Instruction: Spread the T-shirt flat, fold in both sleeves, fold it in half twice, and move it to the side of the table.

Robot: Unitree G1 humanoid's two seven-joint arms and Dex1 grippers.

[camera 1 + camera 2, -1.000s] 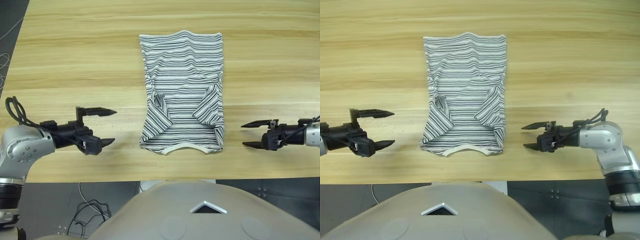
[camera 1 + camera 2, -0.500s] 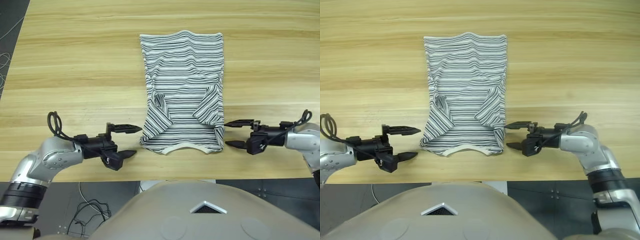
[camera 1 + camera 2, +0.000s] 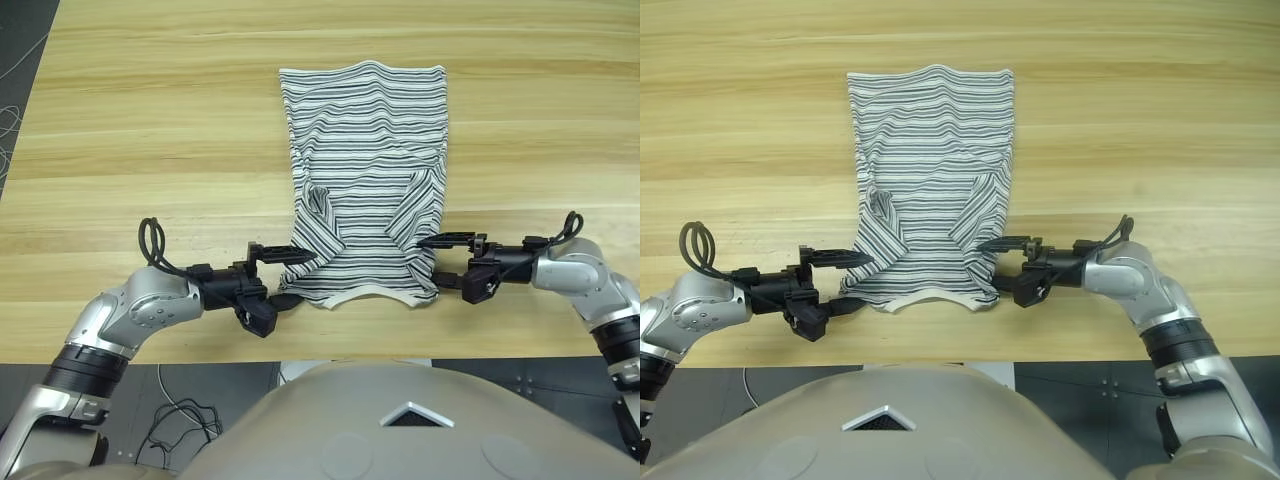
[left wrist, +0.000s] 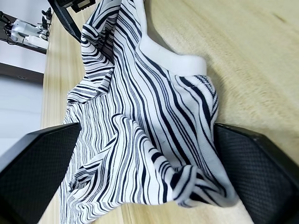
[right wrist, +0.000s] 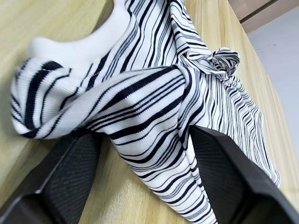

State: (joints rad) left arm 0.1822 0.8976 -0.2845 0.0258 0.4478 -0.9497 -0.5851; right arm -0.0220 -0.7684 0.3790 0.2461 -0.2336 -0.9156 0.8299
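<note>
The black-and-white striped T-shirt (image 3: 365,150) lies on the wooden table (image 3: 150,120) with both sleeves folded in and its white collar edge toward me. My left gripper (image 3: 298,276) is open at the shirt's near left corner, its fingers standing on either side of the bunched cloth (image 4: 140,116). At the near right corner my right gripper (image 3: 432,260) is open too, with the rolled corner (image 5: 140,93) lying between its two fingers (image 5: 60,182). Neither gripper has closed on the fabric.
The table's front edge (image 3: 150,350) runs just nearer to me than both grippers. Bare wood lies to the left and right of the shirt. Loose cables (image 3: 15,60) lie on the dark floor beyond the table's left edge.
Both arms have swung inward from well outside the shirt, and their open fingers now straddle its near corners. The shirt has not moved, except for its near right corner, pushed slightly inward.
</note>
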